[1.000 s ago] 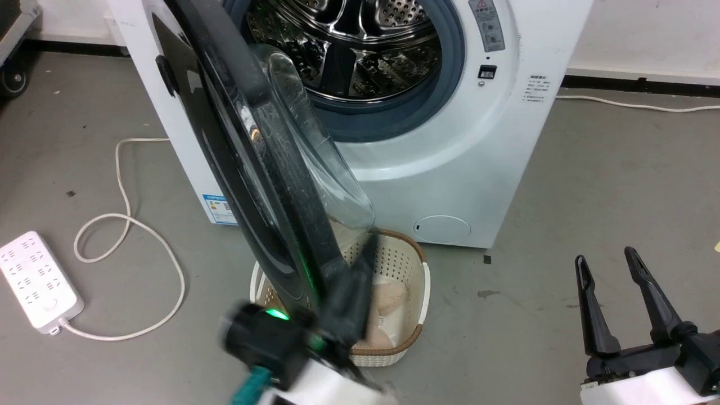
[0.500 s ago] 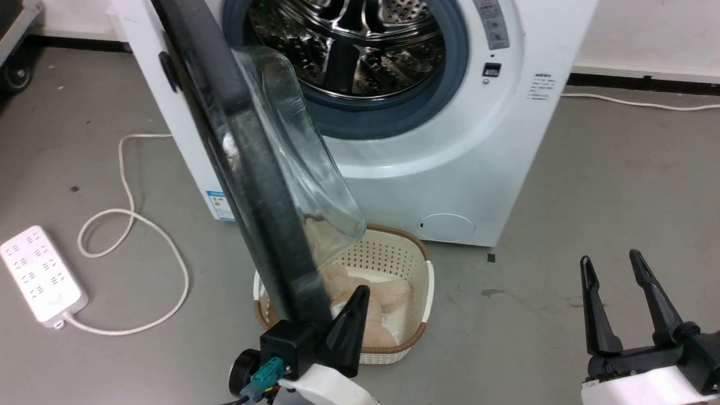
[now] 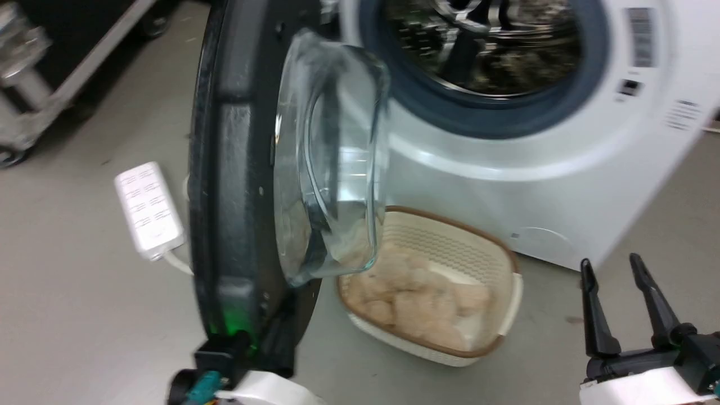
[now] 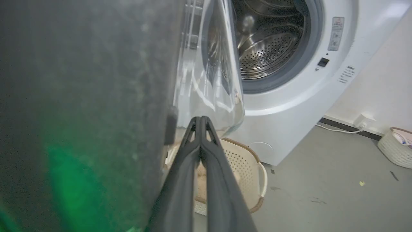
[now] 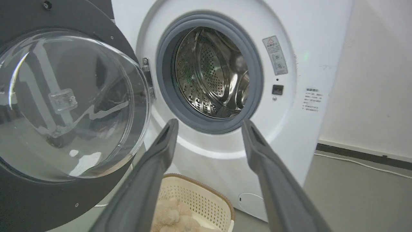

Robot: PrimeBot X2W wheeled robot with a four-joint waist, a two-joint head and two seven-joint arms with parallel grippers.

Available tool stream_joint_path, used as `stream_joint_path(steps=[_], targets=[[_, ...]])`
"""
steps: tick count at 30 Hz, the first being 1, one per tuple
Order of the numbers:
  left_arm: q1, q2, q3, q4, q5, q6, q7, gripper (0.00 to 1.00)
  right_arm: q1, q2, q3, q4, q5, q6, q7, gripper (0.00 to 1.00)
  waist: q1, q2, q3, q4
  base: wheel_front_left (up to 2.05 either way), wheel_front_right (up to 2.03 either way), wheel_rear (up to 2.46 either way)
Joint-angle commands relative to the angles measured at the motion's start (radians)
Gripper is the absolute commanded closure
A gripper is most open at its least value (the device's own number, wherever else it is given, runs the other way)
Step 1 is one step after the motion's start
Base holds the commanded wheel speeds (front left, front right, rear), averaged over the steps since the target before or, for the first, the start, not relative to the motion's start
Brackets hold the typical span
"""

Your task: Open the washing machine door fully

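Observation:
The washing machine door [image 3: 236, 169] stands swung out to the left of the washer [image 3: 562, 185], its clear glass bowl [image 3: 332, 157] facing the drum [image 3: 495, 50]. My left gripper [image 3: 279, 337] sits at the door's lower edge, partly hidden by it. In the left wrist view that gripper [image 4: 200, 120] is shut with nothing between its fingers, lying along the door's inner face [image 4: 90, 96]. My right gripper [image 3: 619, 270] is open at the lower right, apart from the washer. In the right wrist view its fingers [image 5: 210, 125] frame the drum [image 5: 212, 74], with the door [image 5: 64, 103] to the left.
A cream basket [image 3: 506, 298] holding a beige plush toy [image 3: 416, 292] sits on the floor under the door opening. A white power strip [image 3: 149, 211] lies left of the door. A metal cart [image 3: 22, 84] stands at far left. Another basket [image 4: 396, 146] sits by the wall.
The head camera has turned, so the whole picture has shifted and blurred. The door has swung further away from the washer front, and my left gripper has stayed at its lower edge.

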Motion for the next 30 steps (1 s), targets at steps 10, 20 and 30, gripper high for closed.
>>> stream_joint_path(steps=[10,20,30], targets=[[-0.035,0.073,0.167,0.017,-0.081,0.019,-0.040,1.00,-0.026,0.003,0.028,0.008,-0.042,-0.001,-0.004,0.00,0.0000,0.0000,0.094,0.157,0.00,0.00,0.00],[-0.190,0.201,0.342,0.193,-0.171,-0.026,-0.057,1.00,-0.094,0.002,0.055,0.000,-0.093,-0.001,0.004,0.00,0.0000,0.0000,0.232,0.115,0.00,0.00,0.00],[-0.365,0.360,0.464,0.437,-0.206,-0.095,-0.092,1.00,-0.129,-0.003,0.053,0.005,-0.097,-0.001,0.004,0.00,0.0000,0.0000,0.294,0.045,0.00,0.00,0.00]])
